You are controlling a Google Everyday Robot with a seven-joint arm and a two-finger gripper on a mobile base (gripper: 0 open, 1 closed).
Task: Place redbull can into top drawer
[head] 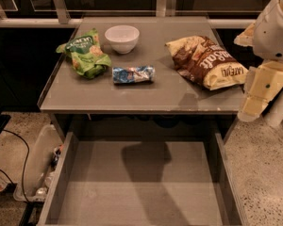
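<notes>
The redbull can (133,74) lies on its side in the middle of the grey table top (170,95), between the green snack bag and the brown chip bag. The top drawer (141,192) is pulled out below the table front, wide, shallow and with nothing in it. My gripper (263,120) hangs at the right edge of the view, beside the table's right front corner, pointing down. It is open and holds nothing. It is far to the right of the can.
A white bowl (122,37) stands at the back of the table. A green snack bag (84,53) lies left of the can, and a brown chip bag (206,61) lies right of it. A clear bin (37,166) and cables sit on the floor at the left.
</notes>
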